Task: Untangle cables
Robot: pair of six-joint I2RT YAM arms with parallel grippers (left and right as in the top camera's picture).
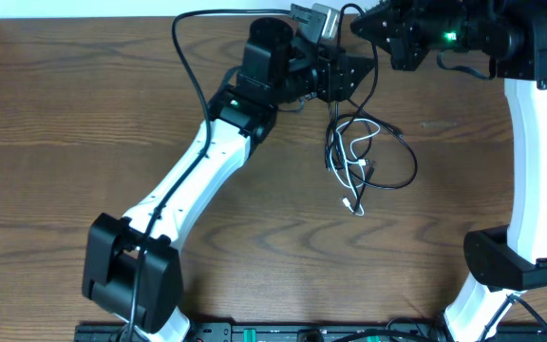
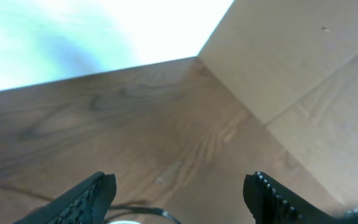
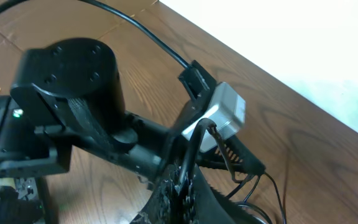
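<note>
Checking overhead, I found the tangled black and white cables [image 1: 364, 157] just base-side of my released left gripper [image 2: 179, 190], right gripper [image 3: 182, 186] clenched.

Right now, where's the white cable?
In the overhead view it's right of centre on the table. The white cable lies tangled within the black cables, just below the left gripper in the picture.

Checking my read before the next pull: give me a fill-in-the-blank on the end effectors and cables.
1. The left end effector is wide ____.
2. The right end effector is ____ on a black cable.
3. Among the cables on the table, one is ____ and the rest are black.
Missing words: open; shut; white.
</note>
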